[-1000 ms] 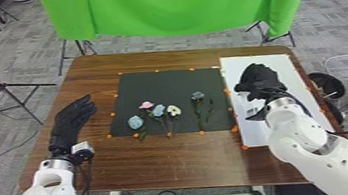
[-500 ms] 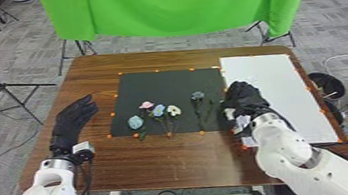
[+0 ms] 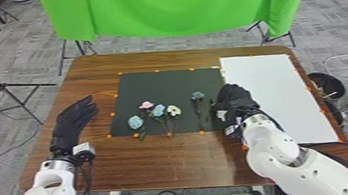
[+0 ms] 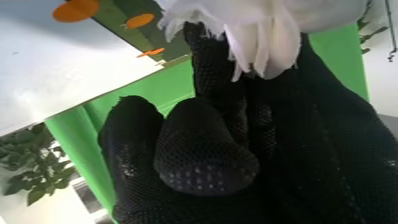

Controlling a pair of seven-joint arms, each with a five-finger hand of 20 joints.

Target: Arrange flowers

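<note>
Flowers lie on a black mat near the right hand.

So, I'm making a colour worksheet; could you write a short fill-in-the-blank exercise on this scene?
The bloom in the right robot hand is ____.
The white sheet lies on the ____ side of the dark mat.
Between the pink flower and the cream flower lies one coloured ____.
The cloth beyond the table is ____.

Missing words: white; right; blue; green.
</note>
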